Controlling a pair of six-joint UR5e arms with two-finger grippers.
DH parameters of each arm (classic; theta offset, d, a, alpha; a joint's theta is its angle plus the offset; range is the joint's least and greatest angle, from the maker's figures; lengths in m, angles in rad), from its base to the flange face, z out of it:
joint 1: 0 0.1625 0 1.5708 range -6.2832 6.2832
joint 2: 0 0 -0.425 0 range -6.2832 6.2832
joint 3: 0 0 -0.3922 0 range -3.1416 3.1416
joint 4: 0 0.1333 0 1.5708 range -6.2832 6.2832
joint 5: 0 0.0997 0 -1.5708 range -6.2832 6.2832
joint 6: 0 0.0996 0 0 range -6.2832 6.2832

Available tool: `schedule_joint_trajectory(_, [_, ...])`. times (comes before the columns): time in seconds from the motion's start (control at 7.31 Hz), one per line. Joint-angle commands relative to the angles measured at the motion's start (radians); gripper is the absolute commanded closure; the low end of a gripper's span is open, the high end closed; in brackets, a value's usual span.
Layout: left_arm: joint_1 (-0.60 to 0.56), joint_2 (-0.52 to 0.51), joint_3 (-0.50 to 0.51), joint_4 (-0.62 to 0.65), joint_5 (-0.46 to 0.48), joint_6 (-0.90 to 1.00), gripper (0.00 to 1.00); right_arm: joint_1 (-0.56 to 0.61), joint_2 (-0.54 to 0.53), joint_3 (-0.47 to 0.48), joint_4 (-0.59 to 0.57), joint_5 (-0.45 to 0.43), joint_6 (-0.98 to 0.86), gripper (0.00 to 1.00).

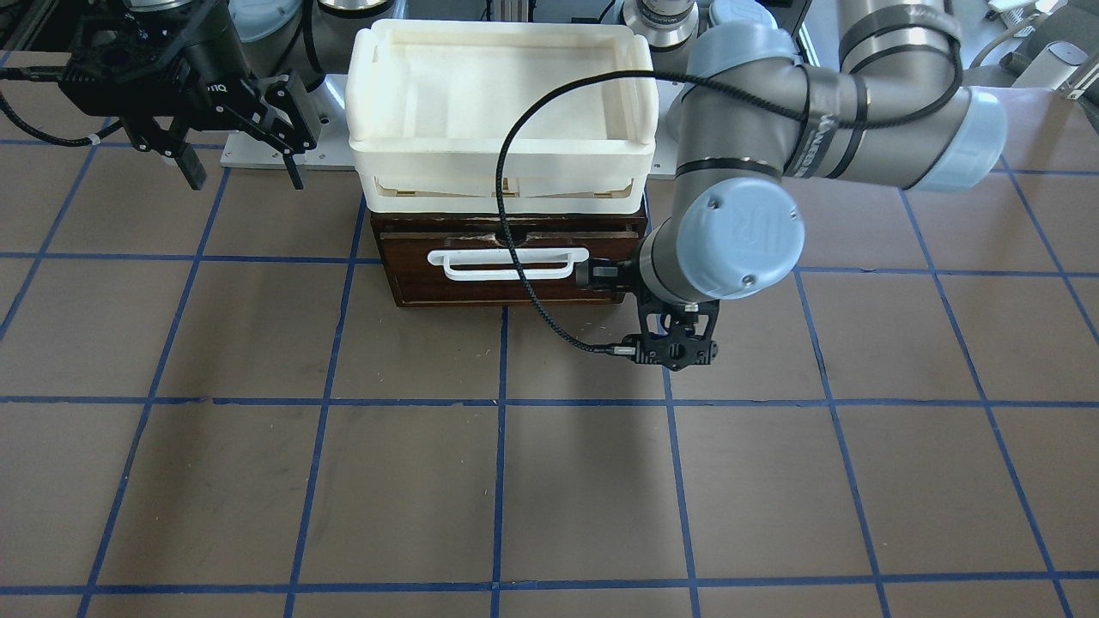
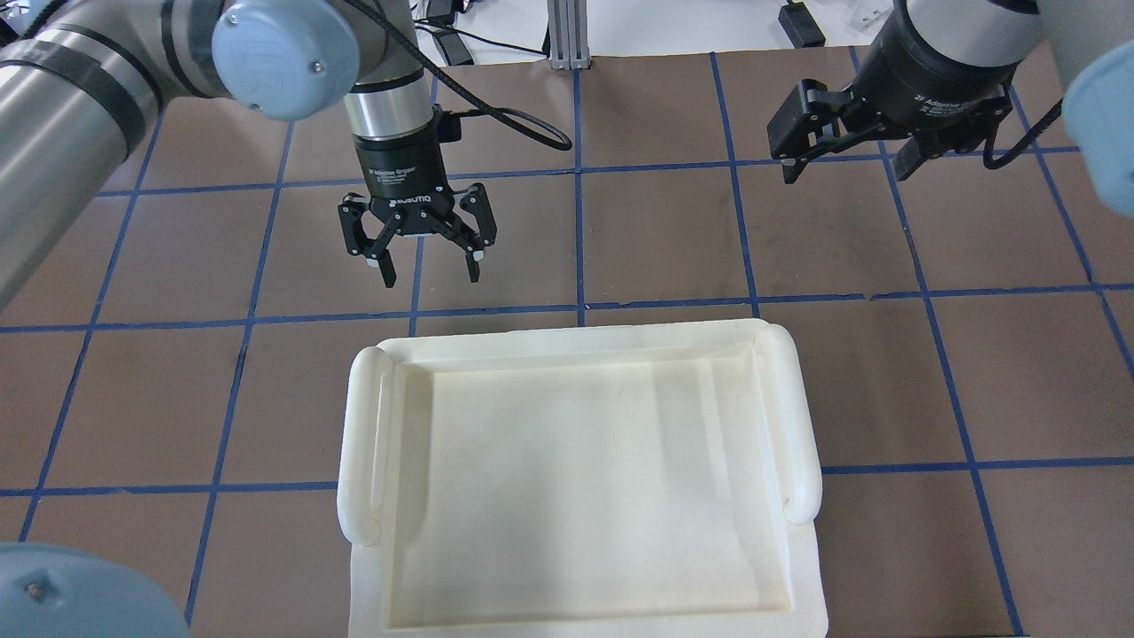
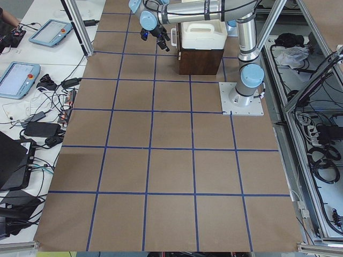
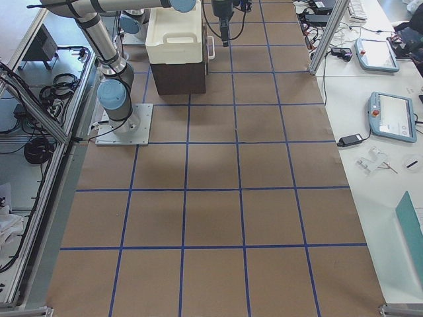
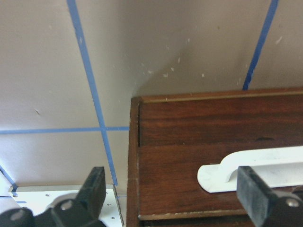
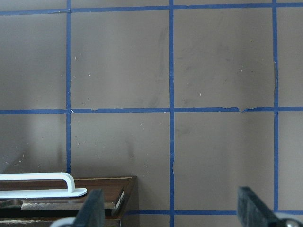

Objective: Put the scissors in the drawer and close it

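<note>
The drawer (image 1: 412, 276) looks pushed in under the white tray; its dark brown front and white bar handle (image 1: 506, 264) show, and no pale interior shows. The scissors are not in view. My left gripper (image 2: 430, 270) is open and empty, hanging just in front of the drawer's front near one end of the handle. In the left wrist view the drawer front (image 5: 189, 123) and handle (image 5: 255, 168) lie between its spread fingers (image 5: 94, 184). My right gripper (image 2: 846, 168) is open and empty, raised off to the other side; it also shows in the front view (image 1: 246, 176).
A white plastic tray (image 2: 363, 443) sits on top of the drawer cabinet, with nothing in it. The brown table mat with blue grid tape (image 1: 498, 481) spreads in front. Tablets and cables lie on side benches (image 3: 21, 80).
</note>
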Motion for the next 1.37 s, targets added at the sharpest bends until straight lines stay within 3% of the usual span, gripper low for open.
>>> schedule_joint_trajectory(0.0, [0.022, 0.111, -0.003, 0.017, 0.036, 0.001, 0.0, 0.0, 0.0, 0.0, 0.0, 0.002, 0.0, 0.0])
schedule_joint_trajectory(0.41, [0.036, 0.193, -0.029, 0.03, 0.033, 0.001, 0.0, 0.0, 0.0, 0.0, 0.0, 0.0, 0.0, 0.0])
schedule_joint_trajectory(0.68, [0.059, 0.228, -0.091, 0.221, 0.042, 0.006, 0.0, 0.0, 0.0, 0.0, 0.0, 0.0, 0.0, 0.0])
schedule_joint_trajectory(0.82, [0.084, 0.254, -0.091, 0.239, 0.1, 0.013, 0.0, 0.0, 0.0, 0.0, 0.0, 0.002, 0.0, 0.0])
schedule_joint_trajectory(1.23, [0.121, 0.302, -0.091, 0.26, 0.092, 0.017, 0.0, 0.0, 0.0, 0.0, 0.0, 0.0, 0.0, 0.0])
